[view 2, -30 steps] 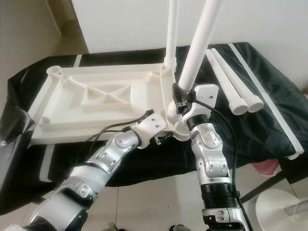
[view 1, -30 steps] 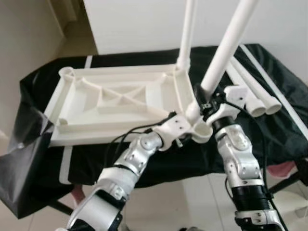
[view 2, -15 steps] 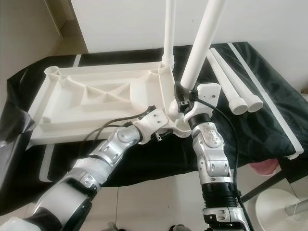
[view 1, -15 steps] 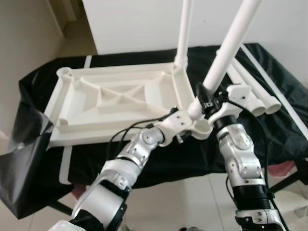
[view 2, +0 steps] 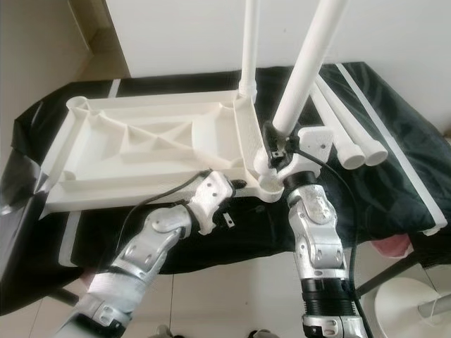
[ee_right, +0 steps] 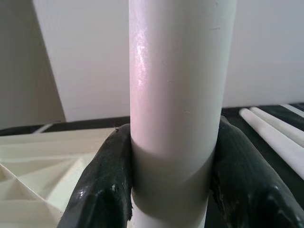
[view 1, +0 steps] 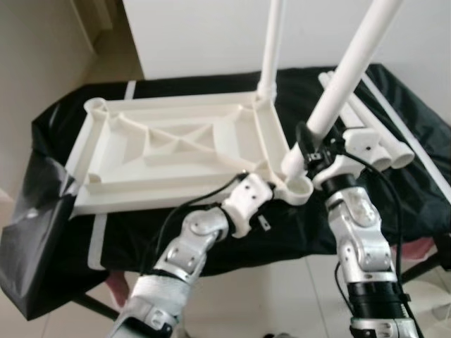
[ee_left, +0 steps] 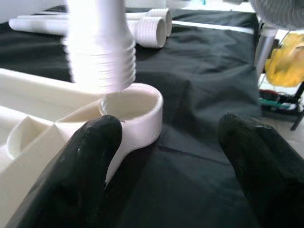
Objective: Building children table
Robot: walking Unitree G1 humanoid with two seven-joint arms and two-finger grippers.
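A white plastic table top (view 1: 95,165) lies upside down on a black-covered table. One white leg (view 1: 271,49) stands upright in its far right corner. My right gripper (view 1: 309,144) is shut on a second leg (view 1: 349,70), which is tilted, black fingers (ee_right: 104,180) on both sides of the tube (ee_right: 175,95). Its threaded end (ee_left: 99,61) hovers just above the near right corner socket (ee_left: 142,102). My left gripper (ee_left: 171,156) is open just in front of that socket, with nothing between its fingers (ee_left: 90,156).
Two spare legs (view 1: 377,144) lie on the black cloth (view 1: 416,176) right of the held leg. A white wall rises behind the table. The loose end of the black cloth (view 1: 35,239) hangs at the left edge. A fan base (view 2: 416,303) stands on the tiled floor at lower right.
My left arm has drawn back toward me, away from the corner socket. The held leg has leaned further right, its lower end staying over the socket.
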